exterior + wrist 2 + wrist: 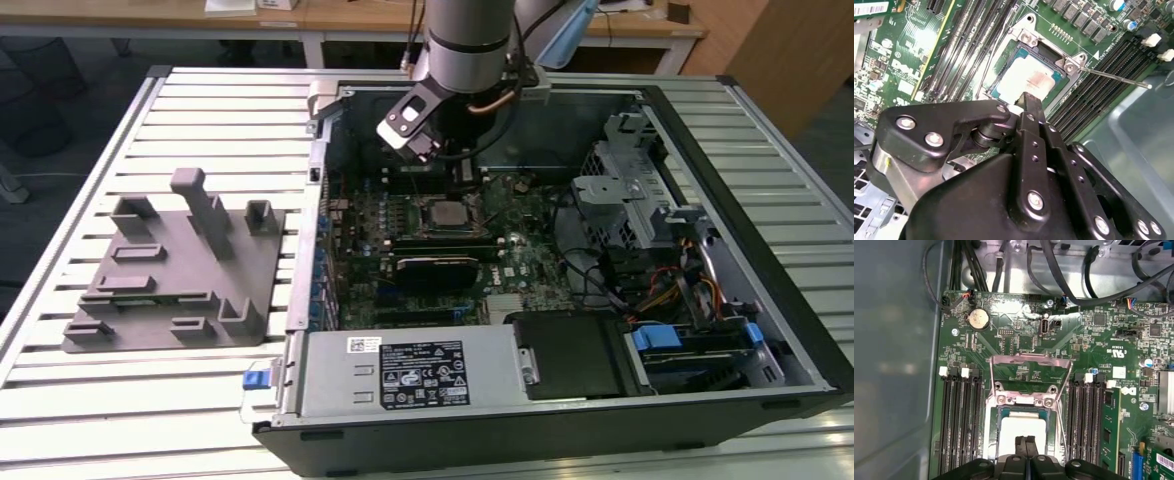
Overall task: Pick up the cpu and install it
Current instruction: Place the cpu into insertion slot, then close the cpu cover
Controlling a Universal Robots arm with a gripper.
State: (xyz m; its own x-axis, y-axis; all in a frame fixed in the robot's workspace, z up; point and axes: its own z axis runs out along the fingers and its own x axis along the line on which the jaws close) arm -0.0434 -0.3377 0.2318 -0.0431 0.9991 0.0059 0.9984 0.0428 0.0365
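Observation:
The cpu (1021, 75) is a small square chip with a pale silver top, lying flat in the motherboard socket. It also shows in the first wrist view as the cpu (1021, 427) and in the exterior view as the cpu (447, 212). The socket's metal load plate (1031, 371) stands flipped open beside it, and its thin lever (1114, 78) sticks out sideways. My gripper (1029, 98) hangs right over the chip's near edge with its two black fingers pressed together and nothing between them. In the first wrist view the gripper (1025, 441) covers part of the chip's edge.
The open computer case (747, 110) lies on a slatted metal table (214, 110). Memory slots (959, 420) flank the socket on both sides. Cables and a drive cage (641, 190) crowd the exterior view's right. A grey plastic tray with posts (174, 270) sits outside the case on the left.

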